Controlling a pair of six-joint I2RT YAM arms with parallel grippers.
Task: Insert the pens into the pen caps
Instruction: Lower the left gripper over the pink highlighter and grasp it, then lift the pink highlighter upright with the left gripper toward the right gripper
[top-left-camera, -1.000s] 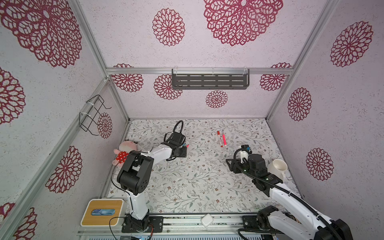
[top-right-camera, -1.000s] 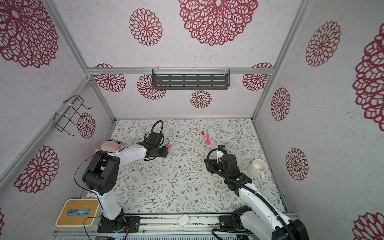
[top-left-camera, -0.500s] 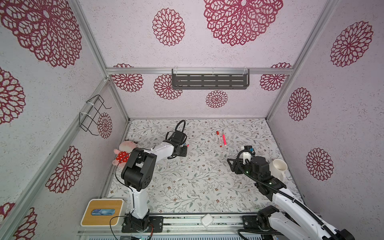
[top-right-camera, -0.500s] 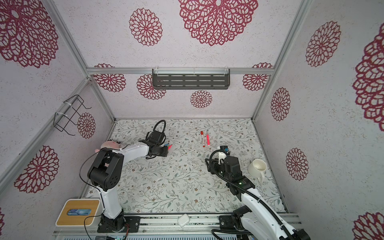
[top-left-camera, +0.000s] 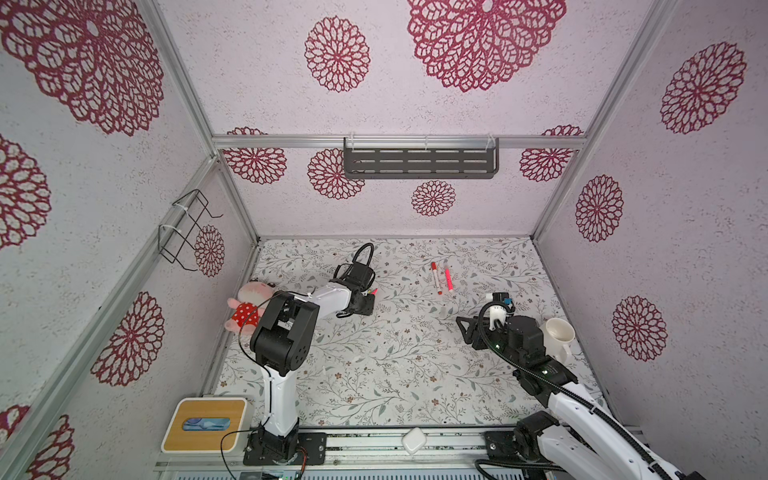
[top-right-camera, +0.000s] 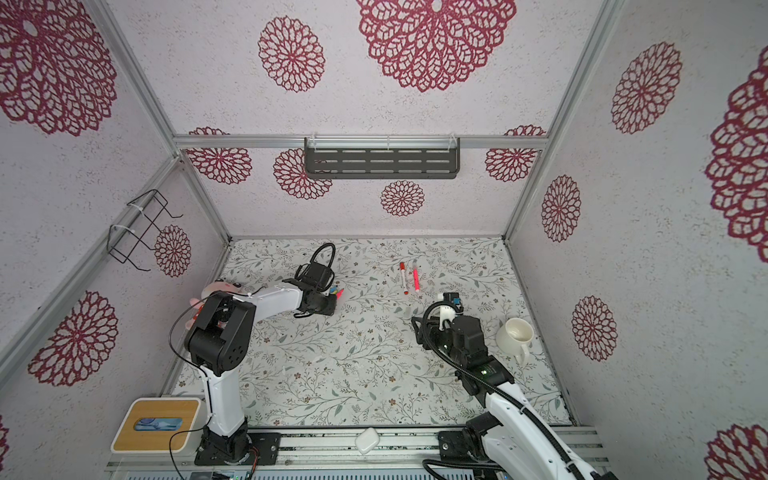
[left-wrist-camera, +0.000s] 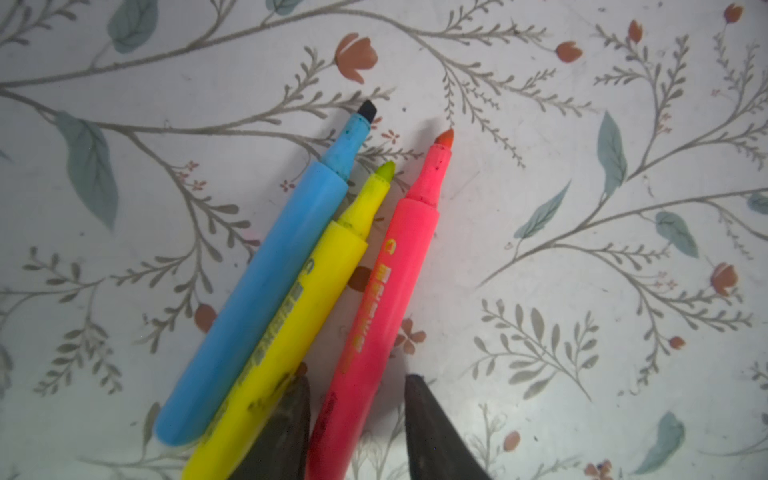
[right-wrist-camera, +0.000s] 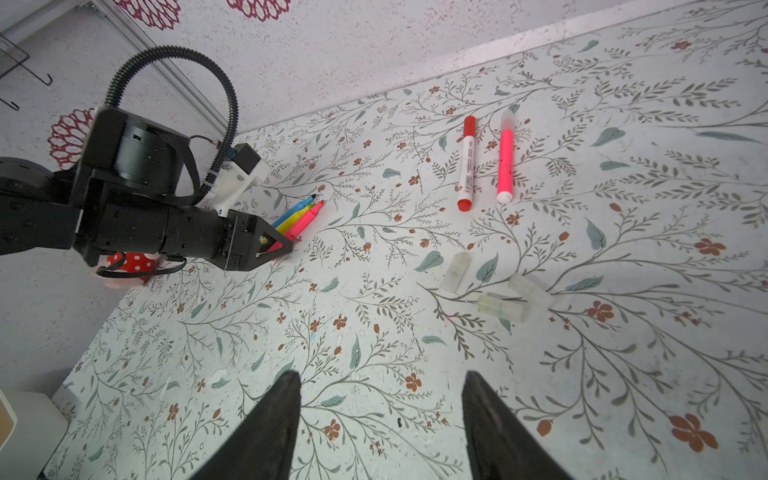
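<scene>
Three uncapped pens lie side by side on the floral mat: blue (left-wrist-camera: 266, 282), yellow (left-wrist-camera: 291, 332) and pink (left-wrist-camera: 390, 291). My left gripper (left-wrist-camera: 359, 378) is low over them and open, its fingers astride the pink barrel. One finger touches the barrel; a gap shows at the other. A red pen (right-wrist-camera: 466, 162) and a capped pink pen (right-wrist-camera: 505, 162) lie farther back. Three see-through pen caps (right-wrist-camera: 503, 307) lie loose in front of them. My right gripper (right-wrist-camera: 380, 376) hovers open and empty, short of the caps. Both top views show the left gripper (top-left-camera: 368, 297) and the right gripper (top-right-camera: 417, 330).
A white mug (top-left-camera: 559, 332) stands by the right wall, beside my right arm. A pink plush toy (top-left-camera: 249, 303) lies at the left wall behind my left arm. A wooden-topped box (top-left-camera: 203, 424) sits at the front left, off the mat.
The left gripper's jaws have narrowed around the pink pen. The left arm's elbow has shifted slightly. The right arm has hardly moved.
</scene>
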